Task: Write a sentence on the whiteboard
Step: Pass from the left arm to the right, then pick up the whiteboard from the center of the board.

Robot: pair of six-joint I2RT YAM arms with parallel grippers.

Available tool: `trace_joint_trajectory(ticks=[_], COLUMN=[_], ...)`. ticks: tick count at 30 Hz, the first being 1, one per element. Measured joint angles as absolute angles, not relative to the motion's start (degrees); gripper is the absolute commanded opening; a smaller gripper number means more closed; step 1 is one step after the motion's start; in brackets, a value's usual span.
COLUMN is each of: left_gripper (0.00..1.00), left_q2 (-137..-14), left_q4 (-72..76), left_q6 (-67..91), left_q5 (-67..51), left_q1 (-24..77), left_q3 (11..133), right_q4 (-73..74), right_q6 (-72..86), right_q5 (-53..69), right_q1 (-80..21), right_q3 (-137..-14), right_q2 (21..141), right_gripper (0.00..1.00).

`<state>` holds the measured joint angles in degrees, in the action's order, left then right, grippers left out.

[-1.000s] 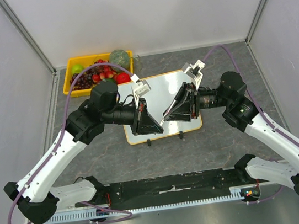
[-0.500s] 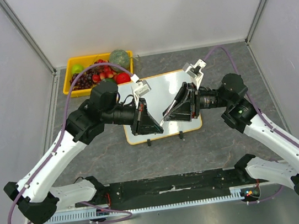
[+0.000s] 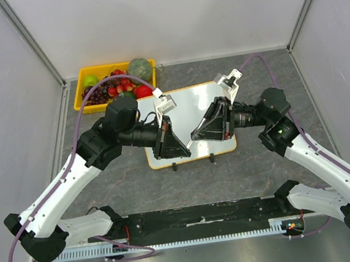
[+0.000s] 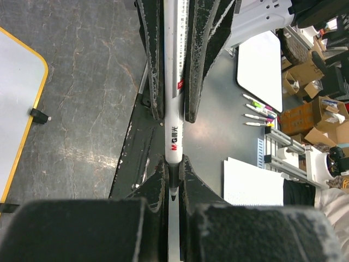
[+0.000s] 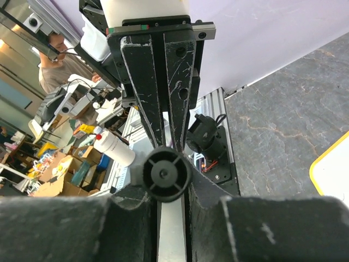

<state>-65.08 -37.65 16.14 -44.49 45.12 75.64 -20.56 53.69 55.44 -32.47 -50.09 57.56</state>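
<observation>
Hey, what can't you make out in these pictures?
Writing on the whiteboard: top view, left gripper and right gripper cover its middle; none shows on the bare part.
Rest of the whiteboard: wrist views, cut off by the frame edge, only a corner shows.
Whether the marker is capped: left wrist view, left gripper crowds its tip.

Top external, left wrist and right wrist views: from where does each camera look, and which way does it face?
Top external: above and behind the bases, looking down at the table, whiteboard and fruit tray; the left arm and right arm show.
Left wrist: on the left arm, looking along the left gripper toward the right gripper.
Right wrist: on the right arm, looking past its own gripper at the left gripper.
Shared: both wrist views show the marker between both grippers.
</observation>
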Motion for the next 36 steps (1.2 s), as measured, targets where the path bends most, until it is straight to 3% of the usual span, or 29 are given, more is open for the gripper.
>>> trace_joint_trajectory(ticks=[2,8,9,11,12,14,26,36], left_gripper=[0.02,0.06,0.17,0.66,0.78,0.87,0.98,0.97], left_q2=[-65.1,-64.8,-64.8,-64.7,-64.7,-64.1,-52.2,-37.8], left_q4=[-37.6,-37.5,-37.5,-37.3,-37.1,-37.2,-33.1,-31.6], left_q6=[16.1,16.2,16.2,16.1,15.9,16.1,24.0,34.4], left_q5=[-44.6,-44.5,-44.4,-43.9,-43.6,-42.5,-27.8,-10.3], left_q1=[45.1,45.1,45.1,45.1,45.1,45.1,45.1,45.1], left_q3=[75.5,75.5,75.5,75.4,75.2,74.6,64.8,46.6], right_q4=[-20.6,-20.6,-20.3,-19.0,-18.1,-15.4,1.5,9.7], right_q6=[53.9,53.5,53.1,51.8,51.1,49.3,38.6,34.9], right_q5=[55.4,55.3,55.1,54.3,53.8,53.1,41.9,33.8], right_q1=[-32.5,-32.5,-32.5,-32.5,-32.5,-32.5,-32.5,-32.4], right_q3=[-50.0,-49.8,-49.8,-49.8,-49.8,-49.9,-48.6,-39.5], right_q2=[57.6,57.5,57.3,56.8,56.3,55.5,49.6,40.3], right_gripper=[0.01,0.00,0.00,0.00,0.00,0.00,0.00,0.00])
